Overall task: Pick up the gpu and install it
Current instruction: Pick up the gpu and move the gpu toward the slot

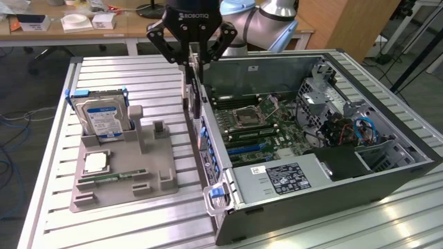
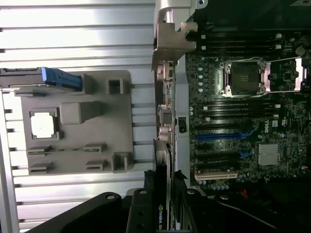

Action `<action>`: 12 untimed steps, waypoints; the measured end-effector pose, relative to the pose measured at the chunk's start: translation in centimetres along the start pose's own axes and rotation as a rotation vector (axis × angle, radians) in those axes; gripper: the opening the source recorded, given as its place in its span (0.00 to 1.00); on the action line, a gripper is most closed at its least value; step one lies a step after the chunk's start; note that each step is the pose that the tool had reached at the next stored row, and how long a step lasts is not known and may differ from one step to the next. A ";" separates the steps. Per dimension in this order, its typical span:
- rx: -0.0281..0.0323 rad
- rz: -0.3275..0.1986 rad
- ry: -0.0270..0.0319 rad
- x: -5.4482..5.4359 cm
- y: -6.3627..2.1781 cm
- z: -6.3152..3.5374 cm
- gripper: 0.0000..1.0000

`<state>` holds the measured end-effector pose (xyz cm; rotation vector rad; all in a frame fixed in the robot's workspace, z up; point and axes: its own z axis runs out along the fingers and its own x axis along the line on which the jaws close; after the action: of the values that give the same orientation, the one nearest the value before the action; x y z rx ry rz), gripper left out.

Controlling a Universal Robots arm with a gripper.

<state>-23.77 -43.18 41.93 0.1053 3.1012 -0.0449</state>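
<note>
In the exterior view the black two-finger gripper (image 1: 193,61) clenched the thin dark gpu (image 1: 196,96), which hung on edge just below it, over the wall of the open grey computer case (image 1: 277,70); in the wrist view the gpu (image 2: 161,184) stood beside the dark green motherboard (image 2: 243,121), not yet seated.

Exterior view: slatted metal table (image 1: 124,228) at centre, glare on slats at 5 o'clock; wooden desk (image 1: 69,35) at 11 o'clock, white boxes (image 1: 76,22) on it; wood cabinet (image 1: 353,23) at 1 o'clock; grey floor (image 1: 28,98) at 9 o'clock, loose blue and pale cables (image 1: 15,129) across it.
</note>
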 end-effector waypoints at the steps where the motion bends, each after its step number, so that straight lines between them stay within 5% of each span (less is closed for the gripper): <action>1: 0.0000 0.000 0.0000 -0.3 0.02 0.01 0.26; 12: 0.0000 0.000 0.0000 -2.7 0.18 0.10 0.26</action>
<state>-21.10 -43.18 41.93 0.1048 3.1013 -0.0448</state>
